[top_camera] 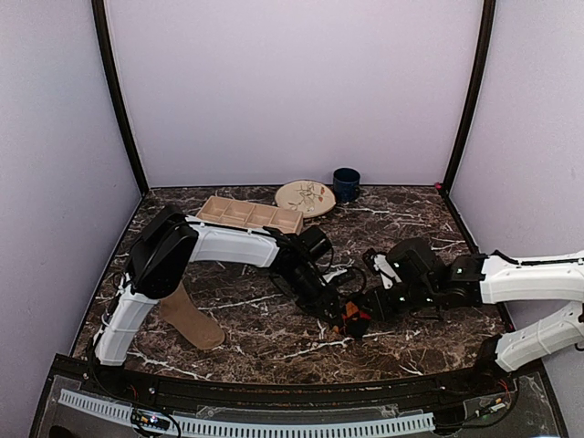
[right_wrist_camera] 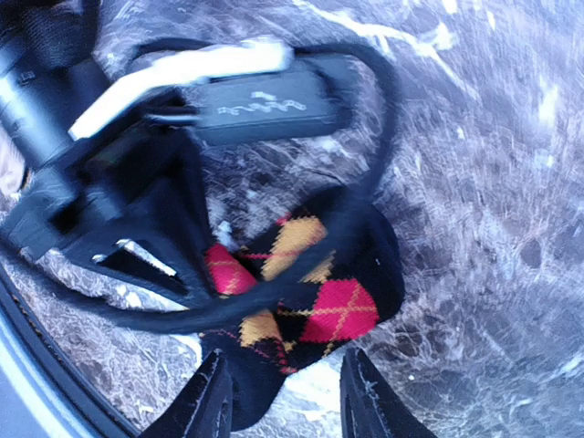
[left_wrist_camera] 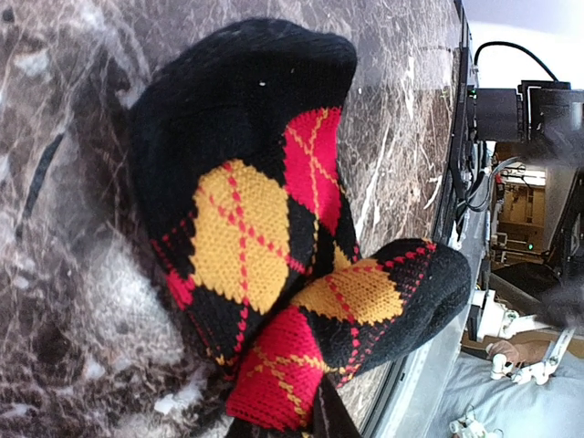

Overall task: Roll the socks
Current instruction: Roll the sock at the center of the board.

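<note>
The black sock with red and orange argyle diamonds (top_camera: 351,317) lies bunched and folded over itself on the dark marble table, between the two grippers. My left gripper (top_camera: 331,306) is shut on it: in the left wrist view the red-and-black fold (left_wrist_camera: 274,374) is pinched at the dark fingers (left_wrist_camera: 330,422). My right gripper (right_wrist_camera: 285,406) stands open just short of the argyle sock (right_wrist_camera: 301,292), whose black end reaches in by the left finger (right_wrist_camera: 205,401). The plain tan-brown sock (top_camera: 189,319) lies flat at the near left, under the left arm.
A beige compartment tray (top_camera: 248,214), a patterned plate (top_camera: 306,197) and a dark blue mug (top_camera: 346,183) stand at the back. The left wrist's camera body and black cable (right_wrist_camera: 265,105) hang close over the sock. The table's front rail (top_camera: 274,392) is near.
</note>
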`<state>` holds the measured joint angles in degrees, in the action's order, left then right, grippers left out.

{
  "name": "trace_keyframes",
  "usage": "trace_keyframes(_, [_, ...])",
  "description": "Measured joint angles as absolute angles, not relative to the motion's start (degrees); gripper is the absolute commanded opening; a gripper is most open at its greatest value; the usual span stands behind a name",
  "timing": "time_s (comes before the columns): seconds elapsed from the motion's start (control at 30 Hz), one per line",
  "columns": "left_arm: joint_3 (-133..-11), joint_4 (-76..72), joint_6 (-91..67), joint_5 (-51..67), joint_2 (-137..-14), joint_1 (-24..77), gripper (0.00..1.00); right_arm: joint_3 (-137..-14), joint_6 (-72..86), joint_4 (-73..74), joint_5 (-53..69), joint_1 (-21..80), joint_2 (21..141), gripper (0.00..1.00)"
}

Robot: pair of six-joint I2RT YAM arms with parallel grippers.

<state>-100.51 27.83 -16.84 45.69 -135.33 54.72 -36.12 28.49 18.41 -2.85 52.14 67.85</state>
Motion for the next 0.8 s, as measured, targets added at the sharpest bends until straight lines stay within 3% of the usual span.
trace_keyframes(0.4, [-101.9,31.8,-15.6,48.4,-136.3,53.9,0.14,-43.6,23.7,24.3,-22.7,72.1,72.8,0.53])
trace_keyframes(0.47, [-102.4,32.5,-15.2,48.9,-136.7,53.7,0.14,-44.4,22.7,24.9,-23.9,73.8,74.7,0.61])
trace_keyframes(0.8, [-104.1,36.8,-12.3,51.0,-137.8,52.5,0.14,-45.2,19.9,27.1,-25.3,75.7,82.1,0.62])
